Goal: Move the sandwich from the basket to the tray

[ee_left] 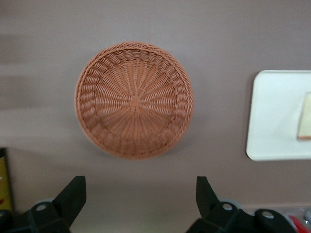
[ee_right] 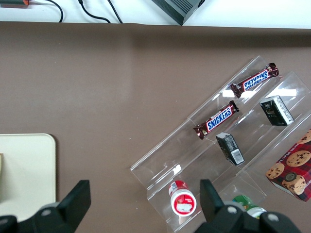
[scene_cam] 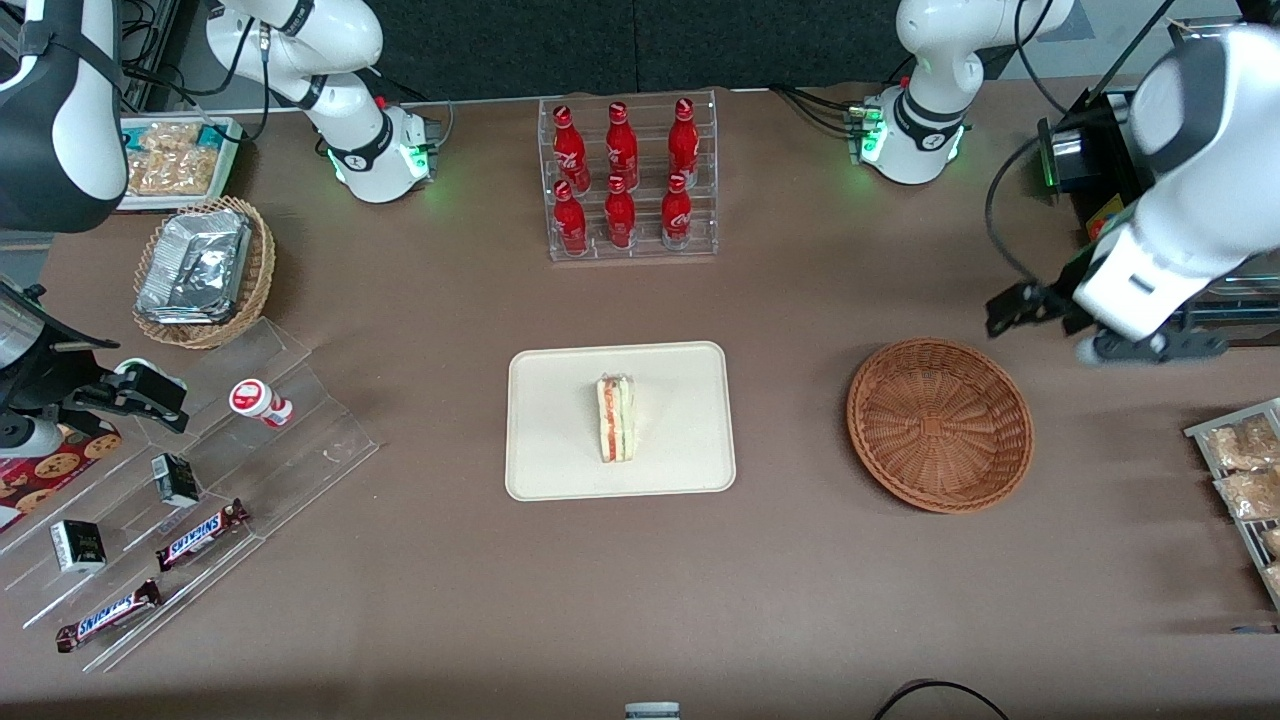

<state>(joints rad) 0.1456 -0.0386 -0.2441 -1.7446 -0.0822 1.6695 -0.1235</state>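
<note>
Front view, itemised across the table with the tray (scene_cam: 560, 470) as landmark. Toward the parked arm's end from the tray, a tan wicker basket (scene_cam: 255, 290) is holding foil packs (scene_cam: 195, 268); nearer the camera than that, a clear tiered rack (scene_cam: 300, 440) is carrying a red-capped bottle (scene_cam: 260, 402), two small dark boxes (scene_cam: 175, 480) and two Snickers bars (scene_cam: 200, 535). Farther from the camera than the tray, an acrylic stand (scene_cam: 632, 250) is displaying six red cola bottles (scene_cam: 620, 180) in two rows.

Tray: cream, rectangular, lying flat at mid-table. The sandwich (scene_cam: 616, 418) is resting on it near its centre, standing on edge with the red and green filling layers showing.

Basket (scene_cam: 940, 425): reddish-brown, round, sitting beside the tray toward the working arm's end, apart from it, with nothing inside. Bagged beige snacks (scene_cam: 1240, 465) are lying on a rack still farther toward that end.

Gripper (scene_cam: 1040, 305): hanging above the table, farther from the camera than the basket and well apart from the tray.

Left wrist view: the gripper (ee_left: 138, 196) is holding its fingers (ee_left: 73, 194) spread wide with nothing between them, looking down on the basket (ee_left: 134, 99); a corner of the tray (ee_left: 277, 116) is showing beside the basket, with an edge of the sandwich (ee_left: 305, 116) lying on it.
</note>
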